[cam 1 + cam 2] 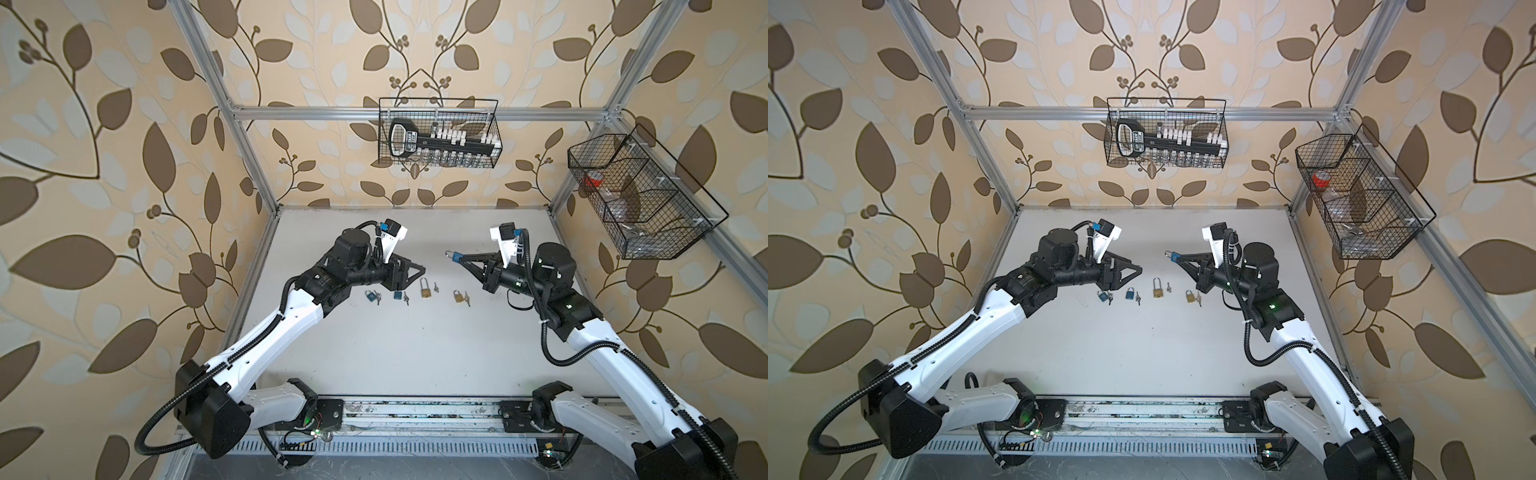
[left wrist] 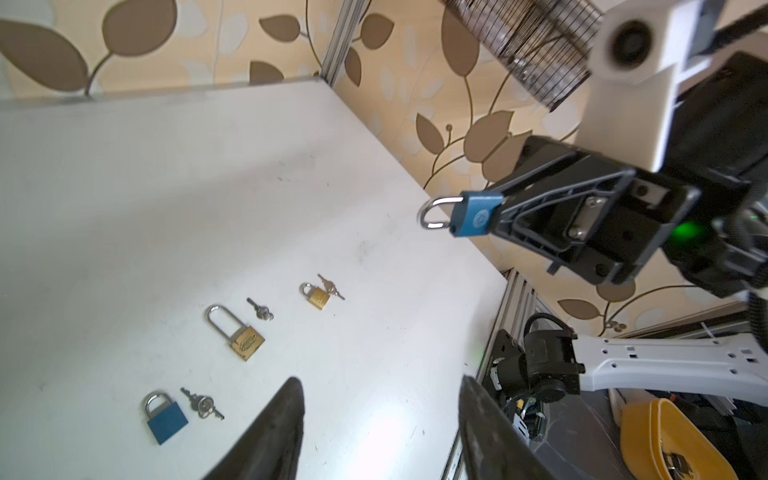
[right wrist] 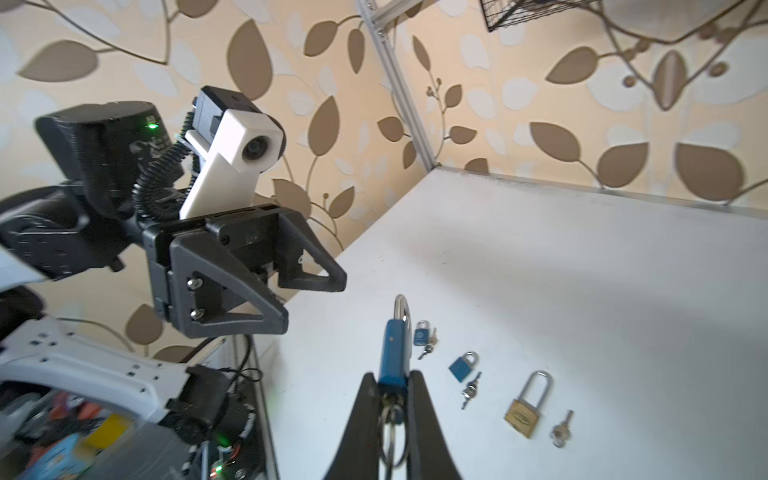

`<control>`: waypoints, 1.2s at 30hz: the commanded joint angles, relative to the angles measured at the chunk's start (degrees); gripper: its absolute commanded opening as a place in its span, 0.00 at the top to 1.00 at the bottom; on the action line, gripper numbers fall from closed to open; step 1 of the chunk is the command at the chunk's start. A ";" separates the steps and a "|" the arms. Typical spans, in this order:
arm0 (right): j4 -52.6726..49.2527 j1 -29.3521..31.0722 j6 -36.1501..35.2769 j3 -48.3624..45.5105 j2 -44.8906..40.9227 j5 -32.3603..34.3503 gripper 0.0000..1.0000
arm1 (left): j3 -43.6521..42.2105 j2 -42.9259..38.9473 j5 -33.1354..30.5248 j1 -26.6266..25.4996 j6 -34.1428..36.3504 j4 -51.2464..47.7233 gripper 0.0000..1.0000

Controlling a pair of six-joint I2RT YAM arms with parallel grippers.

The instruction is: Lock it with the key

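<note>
My right gripper [image 1: 462,259] [image 3: 392,374] is shut on a blue padlock [image 1: 456,257] [image 1: 1174,257] [image 2: 478,214] [image 3: 392,353], held in the air above the white table [image 1: 415,353]. The padlock's silver shackle points toward my left gripper. A key [image 3: 390,401] sits in the bottom of the lock body, between the right fingers, and its ring [image 3: 392,432] hangs behind it. My left gripper [image 1: 419,272] [image 1: 1138,270] [image 2: 380,380] [image 3: 316,305] is open and empty. It hovers a short way from the padlock, facing it.
A row of padlocks lies on the table below the grippers, each with keys beside it: two blue ones [image 1: 370,296] [image 1: 398,296], a long-shackle brass one [image 1: 424,289] and a small brass one [image 1: 458,296]. Wire baskets hang on the back wall [image 1: 438,133] and right wall [image 1: 640,195].
</note>
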 commanded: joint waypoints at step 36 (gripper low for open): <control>15.81 5.75 10.21 3.45 1.13 -21.74 1.00 | 1.15 -5.22 21.59 -0.53 5.26 14.14 0.53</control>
